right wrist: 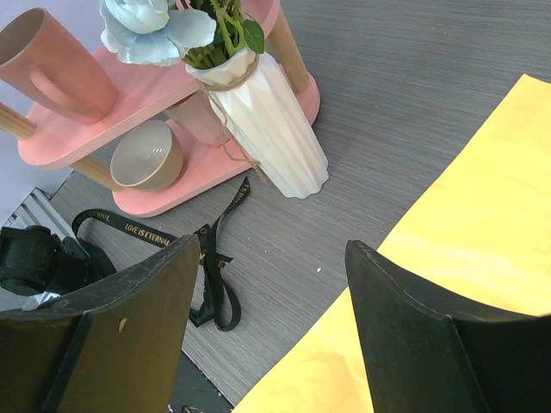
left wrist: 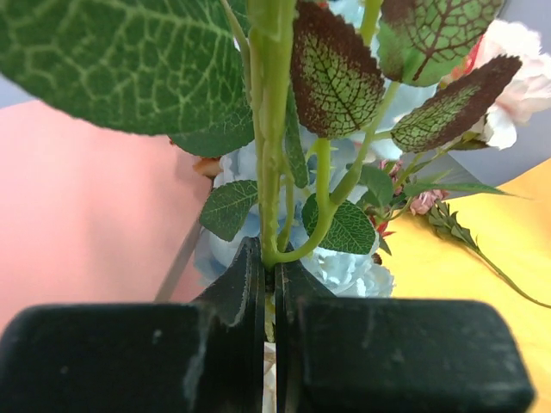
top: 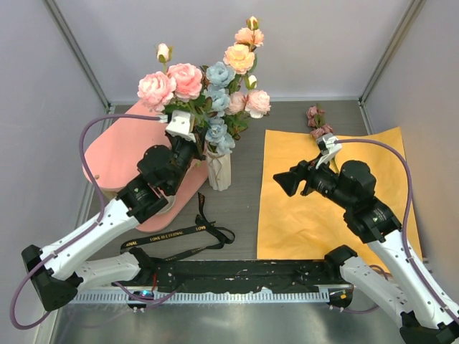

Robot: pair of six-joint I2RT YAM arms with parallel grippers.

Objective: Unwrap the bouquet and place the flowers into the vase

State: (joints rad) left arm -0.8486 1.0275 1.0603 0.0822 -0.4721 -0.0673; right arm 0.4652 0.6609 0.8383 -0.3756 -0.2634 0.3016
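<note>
Two arms: the left one reaches in over the pink shelf (top: 115, 154); the right one hangs above the orange paper (top: 326, 208).
Left gripper (left wrist: 269, 262): jaws pressed together on a green stem (left wrist: 269, 129) of the bunch, just above the vase.
Right gripper (right wrist: 271, 251): fingers spread wide with nothing between them, hovering over the left edge of the paper and the grey table (top: 244, 208).
Flowers (top: 215, 79): pink, peach and pale blue roses with green leaves, standing upright with their stems down in the neck of the vase.
Vase (top: 219, 172): white and ribbed, twine round its neck, upright on the table against the front right edge of the shelf.
Loose sprig (top: 317, 123): a small mauve stem lying at the middle of the paper's far edge, apart from the bunch.
Paper: unfolded and flat on the table, right of the vase.
Ribbon (top: 179, 236): black with printed words, lying loose on the table in front of the vase.
Shelf contents: a pink mug (right wrist: 52, 69) on the middle tier, a beige bowl (right wrist: 146, 155) beneath.
</note>
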